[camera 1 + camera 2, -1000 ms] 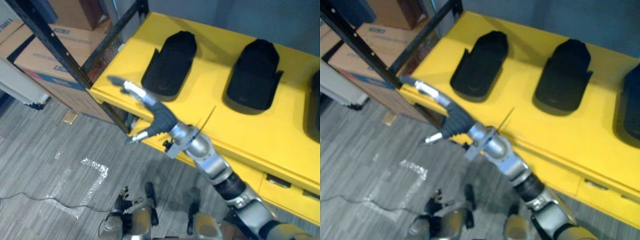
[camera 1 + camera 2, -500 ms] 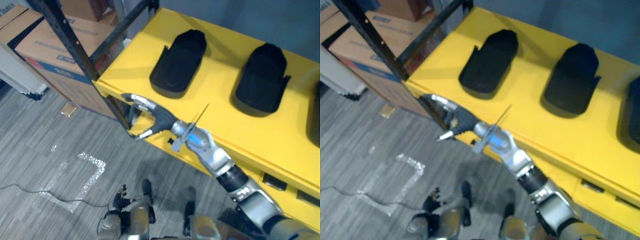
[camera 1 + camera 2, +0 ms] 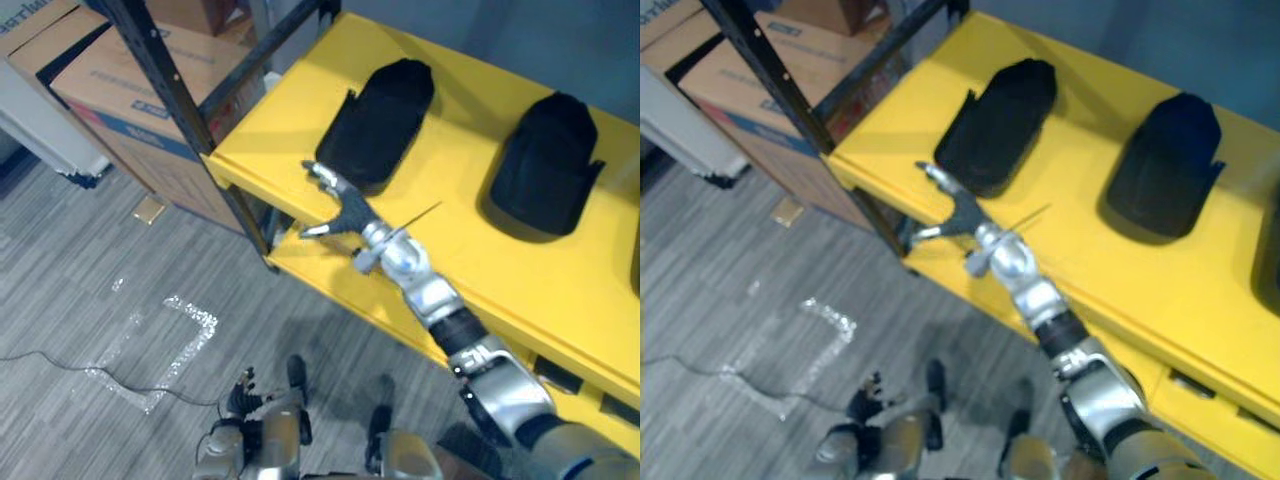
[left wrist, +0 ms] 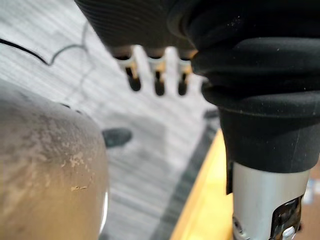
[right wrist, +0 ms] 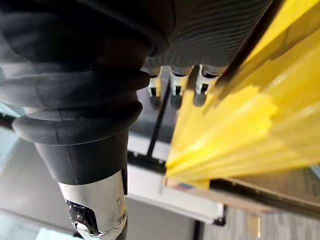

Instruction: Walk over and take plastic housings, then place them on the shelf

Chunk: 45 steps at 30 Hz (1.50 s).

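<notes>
Plastic housings on yellow shelf; right hand spread, beside nearest.

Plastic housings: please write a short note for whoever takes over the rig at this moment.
Right hand: open, stretched over the yellow surface, by the near end of the leftmost housing; contact cannot be told.
Left hand: open, hanging beside the left thigh, holding nothing.
A second housing lies further right.
Done: no housing taken yet.
Left: grasp, carry and place each one.
</notes>
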{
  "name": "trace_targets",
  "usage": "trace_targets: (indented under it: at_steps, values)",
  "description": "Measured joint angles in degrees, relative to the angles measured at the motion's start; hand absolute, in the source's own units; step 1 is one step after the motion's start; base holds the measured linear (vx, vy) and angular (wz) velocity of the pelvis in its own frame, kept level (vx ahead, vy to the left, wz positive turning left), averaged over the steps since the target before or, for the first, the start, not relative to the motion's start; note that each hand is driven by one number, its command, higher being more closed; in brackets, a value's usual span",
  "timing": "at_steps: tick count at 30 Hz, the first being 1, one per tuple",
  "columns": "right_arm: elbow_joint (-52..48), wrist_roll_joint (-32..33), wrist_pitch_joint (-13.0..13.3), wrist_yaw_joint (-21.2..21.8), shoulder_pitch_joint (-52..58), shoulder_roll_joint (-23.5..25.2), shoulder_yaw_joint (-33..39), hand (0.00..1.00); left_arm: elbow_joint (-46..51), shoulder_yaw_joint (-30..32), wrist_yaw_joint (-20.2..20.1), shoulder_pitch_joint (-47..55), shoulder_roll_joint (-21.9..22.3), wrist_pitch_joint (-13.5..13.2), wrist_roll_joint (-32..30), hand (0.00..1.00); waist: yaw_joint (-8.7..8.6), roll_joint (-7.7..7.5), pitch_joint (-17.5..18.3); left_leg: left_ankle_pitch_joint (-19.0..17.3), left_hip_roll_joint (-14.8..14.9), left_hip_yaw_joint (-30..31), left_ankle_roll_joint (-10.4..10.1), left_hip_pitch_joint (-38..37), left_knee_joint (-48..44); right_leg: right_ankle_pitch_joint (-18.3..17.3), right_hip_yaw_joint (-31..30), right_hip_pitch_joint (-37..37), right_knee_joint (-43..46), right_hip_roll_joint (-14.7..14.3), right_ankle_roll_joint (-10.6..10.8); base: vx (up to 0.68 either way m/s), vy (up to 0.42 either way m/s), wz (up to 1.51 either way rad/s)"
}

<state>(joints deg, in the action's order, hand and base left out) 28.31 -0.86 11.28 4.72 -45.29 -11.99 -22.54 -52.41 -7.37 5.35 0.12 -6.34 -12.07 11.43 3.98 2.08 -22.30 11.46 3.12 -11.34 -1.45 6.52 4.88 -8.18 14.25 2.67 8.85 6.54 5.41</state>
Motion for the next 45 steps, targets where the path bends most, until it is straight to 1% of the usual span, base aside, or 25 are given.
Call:
trace_targets:
  at_steps: [3,5,6,9,11,16,20,22,23,27,29,30,32,42,44,45]
  values:
    - [3.6,0.0,0.4,0.1,-1.9,-0.5,0.0,0.00,0.4,0.0,-0.1,0.0,0.2,0.0,0.0,0.00,0.16,0.91,-0.5,0.0,-0.1,0.4,0.0,0.0,0.0,-0.2,0.4,0.0,0.5,0.1,0.0,0.00,0.002,0.06]
    - [5.5,0.0,1.4,0.1,-2.8,-1.2,0.0,0.00,0.6,0.0,-0.1,0.0,0.2,-0.1,0.0,0.00,0.13,1.53,-0.9,0.1,-0.3,1.2,-0.1,0.1,0.0,-0.4,1.3,0.2,0.5,0.2,0.0,0.00,0.001,0.16]
    - [5.9,0.0,1.6,0.0,-3.1,-1.4,0.0,0.00,0.7,0.0,-0.1,0.0,0.2,-0.1,0.1,0.00,0.17,1.59,-0.9,0.1,-0.3,1.4,-0.1,0.2,0.0,-0.4,1.5,0.3,0.5,0.2,0.0,0.00,-0.004,0.14]
    - [8.1,0.0,2.0,0.1,-5.5,-1.6,0.0,0.00,1.8,0.0,-0.5,0.3,0.1,-0.1,0.1,0.00,0.69,1.53,-1.5,0.2,-0.2,1.5,-0.2,0.2,0.0,-0.8,1.6,0.1,0.7,0.2,-0.2,0.00,-0.002,0.02]
    - [9.1,0.0,2.5,0.0,-6.5,-2.1,0.1,0.00,2.2,0.0,-0.6,0.3,0.1,-0.2,0.1,0.00,1.33,1.54,-1.7,0.2,-0.2,1.5,-0.1,0.2,0.0,-0.9,1.6,0.1,0.6,0.2,-0.2,0.00,0.000,0.00]
    - [13.1,0.0,3.9,-1.3,-9.2,-2.7,1.0,0.00,2.4,0.0,-0.9,0.3,0.1,-0.2,0.1,0.00,1.61,1.58,-1.7,0.4,-0.4,2.3,-0.1,0.6,0.0,-0.9,2.8,0.5,0.6,0.2,-0.2,0.04,-0.020,0.09]
    - [16.1,-0.1,4.2,-2.4,-11.8,-3.2,1.1,0.00,3.2,0.0,-0.9,0.3,0.2,-0.2,0.1,0.00,2.14,1.83,-2.1,0.4,-0.5,2.6,-0.1,0.6,0.0,-0.9,3.0,0.6,0.6,0.2,-0.2,0.01,-0.008,0.03]
    - [16.4,-0.1,5.3,-3.5,-12.7,-3.9,1.1,0.00,4.2,0.0,-0.9,0.3,0.2,-0.1,0.2,0.00,2.28,2.13,-3.3,0.4,-0.5,2.7,-0.1,0.7,0.0,-0.9,3.1,0.5,0.7,0.2,-0.2,0.00,0.000,0.02]
    - [16.4,-0.1,5.9,-4.0,-12.9,-4.0,1.2,0.00,4.4,0.1,-1.0,0.2,0.2,-0.2,1.3,0.00,2.33,2.18,-3.7,0.4,-0.5,2.8,-0.1,0.8,0.0,-0.9,3.2,0.5,0.7,0.2,-0.2,0.00,0.000,0.00]
    - [17.6,-0.2,6.3,-5.1,-14.3,-4.2,1.2,0.00,4.5,0.2,-1.3,0.2,0.2,-0.2,1.7,0.00,2.39,2.33,-3.8,0.5,-0.6,3.1,0.0,1.6,0.0,-0.9,3.6,0.0,0.7,0.2,-0.2,0.01,-0.005,0.05]
    - [18.6,-0.2,6.4,-6.0,-15.0,-4.7,1.2,0.00,4.6,0.4,-1.4,0.1,0.2,-0.3,1.7,0.00,3.18,2.35,-3.8,0.5,-0.7,3.1,0.0,1.6,0.0,-0.9,3.7,0.2,0.6,0.2,-0.2,0.02,-0.015,0.03]
    - [18.8,-0.2,6.4,-6.1,-15.2,-4.8,1.2,0.00,4.6,0.5,-1.4,0.0,0.2,-0.3,1.7,0.00,3.28,2.38,-3.9,0.5,-0.7,3.2,0.0,1.6,0.0,-0.9,3.8,0.2,0.6,0.2,-0.2,0.02,-0.020,0.06]
    - [20.0,-0.4,6.4,-6.2,-16.2,-5.0,1.5,0.00,4.6,0.5,-1.4,0.0,0.2,-0.3,1.8,0.00,3.35,2.66,-4.0,0.6,-0.8,3.6,0.0,1.7,0.0,-0.9,4.4,0.4,0.6,0.3,-0.2,0.01,-0.018,0.09]
    - [21.7,-2.2,6.4,-7.9,-18.0,-5.4,1.8,0.00,4.6,0.5,-1.5,0.0,0.1,-0.3,2.0,0.00,3.68,2.80,-4.1,0.6,-0.8,4.2,-0.1,2.2,0.0,-1.0,4.7,0.1,0.6,0.2,-0.3,0.00,-0.005,0.02]
    - [21.7,-2.2,6.8,-8.5,-18.6,-5.5,2.3,0.00,4.6,0.6,-1.6,-0.1,0.1,-0.3,2.0,0.00,3.73,2.80,-4.1,0.6,-0.8,4.2,-0.1,2.5,0.0,-1.0,4.7,-0.3,0.6,0.1,-0.3,0.00,0.000,0.00]
    - [21.5,-2.1,8.0,-8.6,-18.6,-5.6,2.5,0.00,4.6,0.7,-1.7,-0.1,0.1,-0.3,2.0,0.00,3.74,2.80,-4.1,0.6,-0.7,4.1,-0.1,2.7,0.0,-1.0,4.6,-0.4,0.5,0.1,-0.3,0.01,-0.018,-0.03]
